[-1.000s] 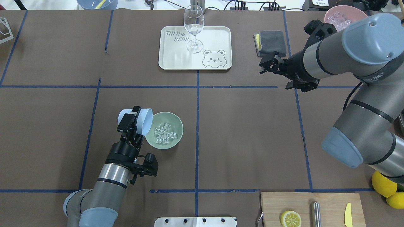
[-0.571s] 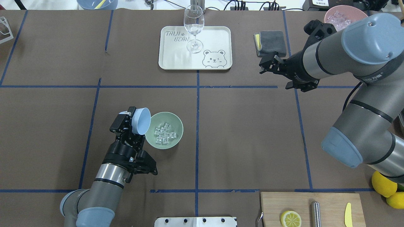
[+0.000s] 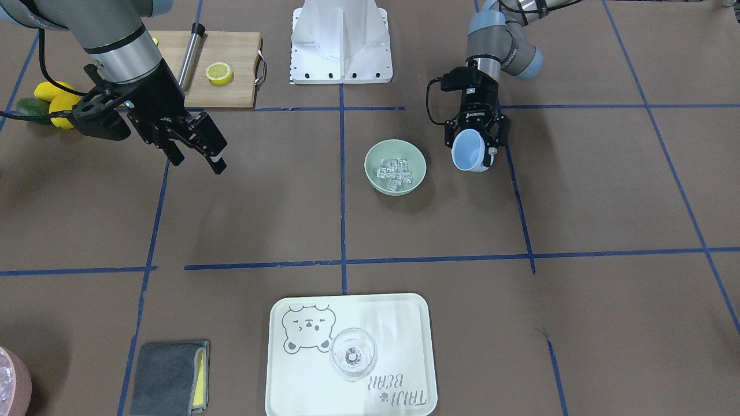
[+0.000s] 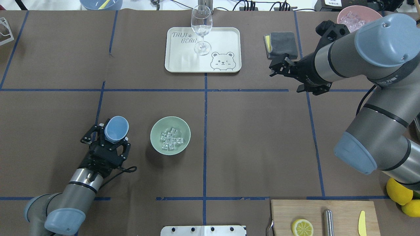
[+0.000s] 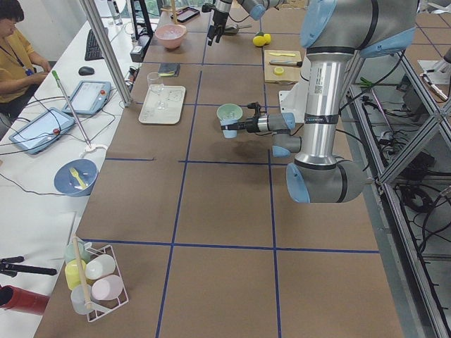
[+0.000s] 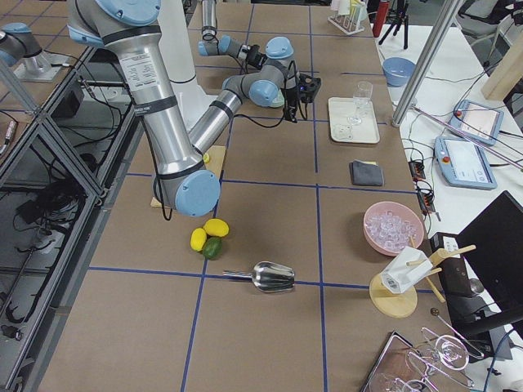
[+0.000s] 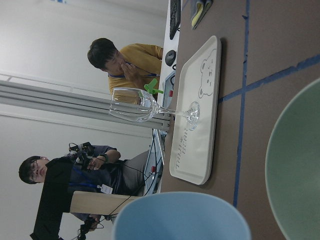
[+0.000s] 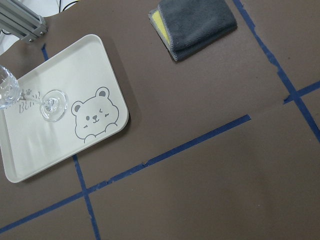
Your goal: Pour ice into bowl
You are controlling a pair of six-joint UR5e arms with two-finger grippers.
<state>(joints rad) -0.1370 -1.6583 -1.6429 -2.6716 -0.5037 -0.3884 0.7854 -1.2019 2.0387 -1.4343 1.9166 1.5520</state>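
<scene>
At far left, left pincer [image 4: 110,137] clamped on both sides of one light blue cup [image 4: 116,128], mouth turned up, plain blue inside. Just to its right but apart from it, one mint-green bowl [image 4: 157,131] standing on the tabletop [image 4: 256,131], holding the ice [image 4: 170,139]: a single cluster of clear cubes in the bottom, roughly ten, too tightly heaped for an exact count. Farther back near the centre, one pale tray [image 4: 226,36] printed with a bear, carrying one upright wine glass [image 4: 201,23]. Right of the tray, one folded grey cloth [image 4: 283,44] with a yellow edge. Just in front of the cloth, right pincer [image 4: 279,67] hanging above the tabletop, its two fingers spread apart, gripping nothing. At the far right corner, one pink container [image 4: 344,11] with more clear cubes, partly hidden behind the right arm. Along the near right edge, one wooden board [image 4: 285,213] bearing one lemon half [image 4: 302,227], one metal rod [image 4: 328,221] and one yellow knife [image 4: 361,223].
</scene>
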